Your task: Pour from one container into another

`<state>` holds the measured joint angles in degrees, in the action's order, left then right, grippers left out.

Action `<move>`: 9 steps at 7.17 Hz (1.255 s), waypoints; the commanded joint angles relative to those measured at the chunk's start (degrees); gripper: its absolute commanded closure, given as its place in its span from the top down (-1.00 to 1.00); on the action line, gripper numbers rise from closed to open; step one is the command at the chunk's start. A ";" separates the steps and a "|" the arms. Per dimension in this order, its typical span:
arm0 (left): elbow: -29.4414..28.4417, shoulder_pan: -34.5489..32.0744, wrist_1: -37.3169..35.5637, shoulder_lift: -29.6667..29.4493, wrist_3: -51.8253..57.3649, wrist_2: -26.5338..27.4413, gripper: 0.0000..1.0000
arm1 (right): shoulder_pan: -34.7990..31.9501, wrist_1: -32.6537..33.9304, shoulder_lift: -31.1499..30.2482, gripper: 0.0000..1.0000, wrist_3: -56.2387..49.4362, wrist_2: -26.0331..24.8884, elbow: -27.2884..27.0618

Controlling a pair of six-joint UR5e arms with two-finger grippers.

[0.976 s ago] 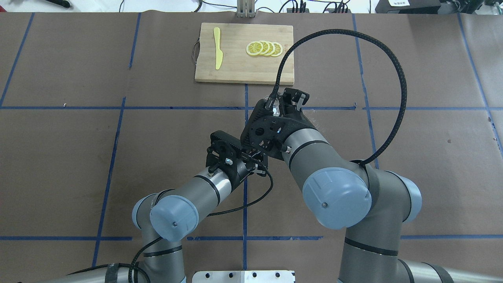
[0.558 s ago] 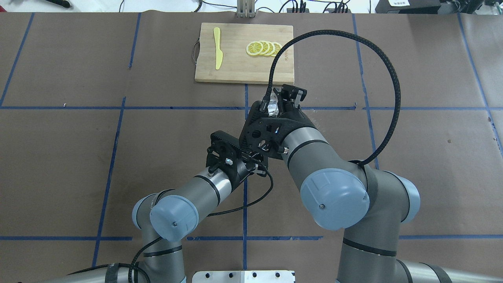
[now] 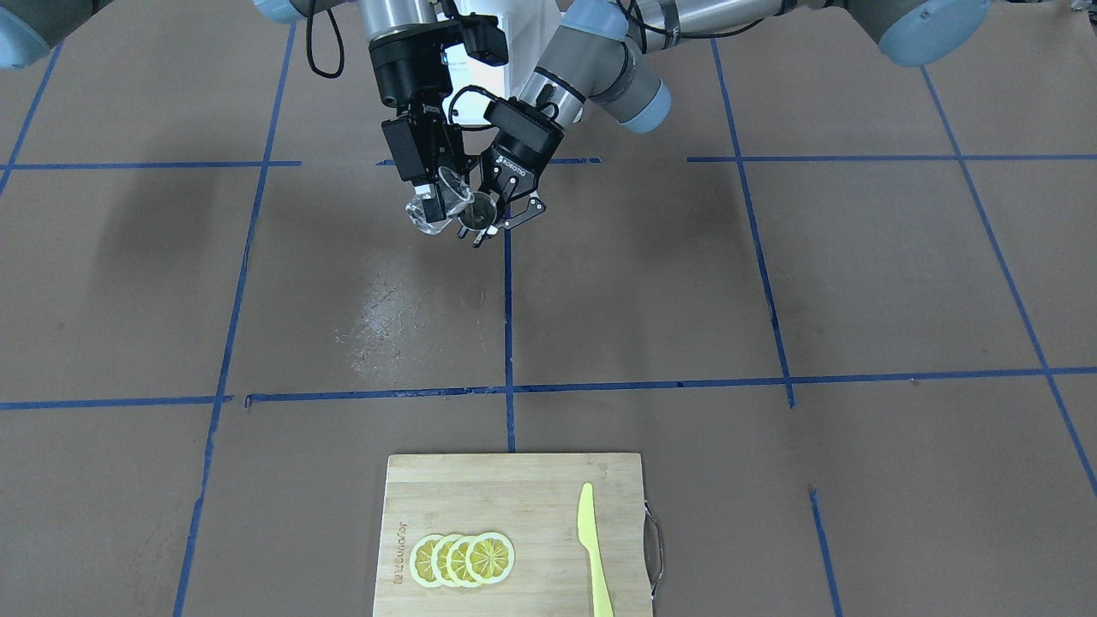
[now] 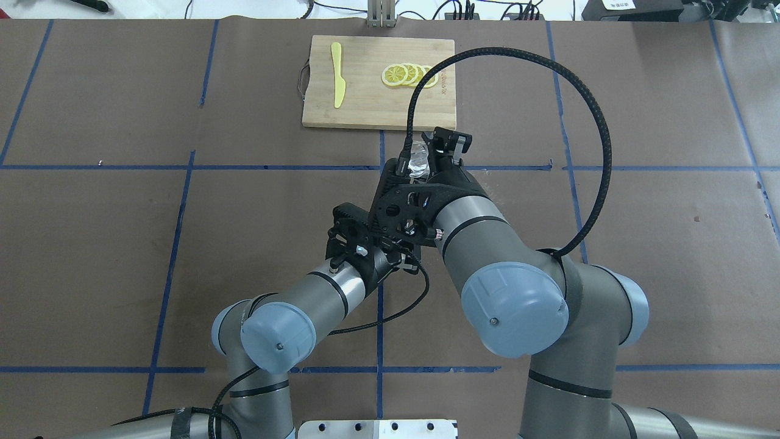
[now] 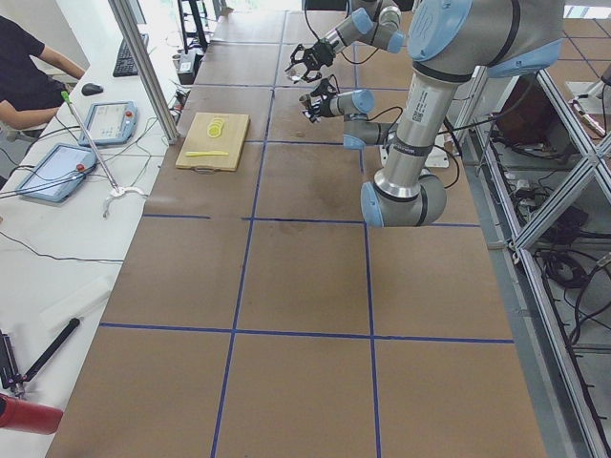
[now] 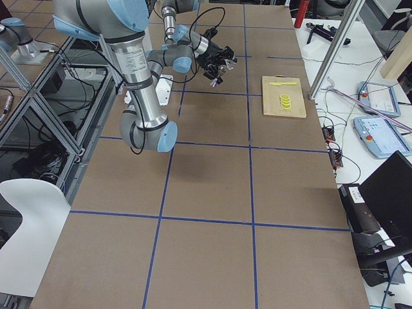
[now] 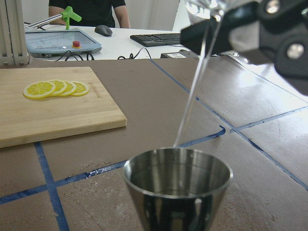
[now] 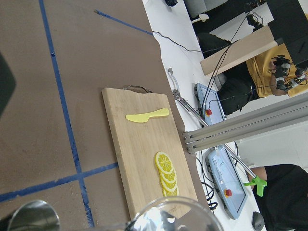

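Note:
My right gripper (image 3: pixel 431 195) is shut on a clear glass (image 3: pixel 439 208), which is tilted over toward a metal cup (image 3: pixel 476 214). A thin stream of liquid (image 7: pixel 195 96) runs from the glass (image 7: pixel 207 6) into the metal cup (image 7: pixel 178 185). My left gripper (image 3: pixel 490 219) is shut on that cup and holds it upright just below the glass's lip, well above the table. In the overhead view the right gripper (image 4: pixel 437 148) and the glass (image 4: pixel 419 160) show, while the right wrist hides the left gripper and the cup. The right wrist view catches the glass rim (image 8: pixel 173 215) and the cup (image 8: pixel 30 216).
A wooden cutting board (image 3: pixel 531 493) lies at the table's far side with lemon slices (image 3: pixel 463 559) and a yellow plastic knife (image 3: pixel 591 548) on it. A wet-looking patch (image 3: pixel 386 313) marks the brown paper below the grippers. Operators sit beyond the far edge.
My right gripper has swung a little toward the cutting board and tipped the glass further over. The left arm has shifted slightly to the right and back.

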<state>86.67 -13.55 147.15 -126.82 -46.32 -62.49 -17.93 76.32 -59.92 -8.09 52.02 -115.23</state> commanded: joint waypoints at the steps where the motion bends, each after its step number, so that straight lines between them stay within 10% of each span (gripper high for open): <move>1: -0.36 0.02 0.07 -0.27 0.00 0.00 -1.00 | 0.00 0.32 0.16 -1.00 -2.45 -0.95 -0.09; 9: -0.45 0.02 0.07 -0.35 0.00 0.00 -1.00 | 0.71 0.41 0.16 -1.00 -8.53 -4.65 0.09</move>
<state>86.24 -13.54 147.22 -127.18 -46.32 -62.49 -17.53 76.77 -59.77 -16.58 47.81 -115.17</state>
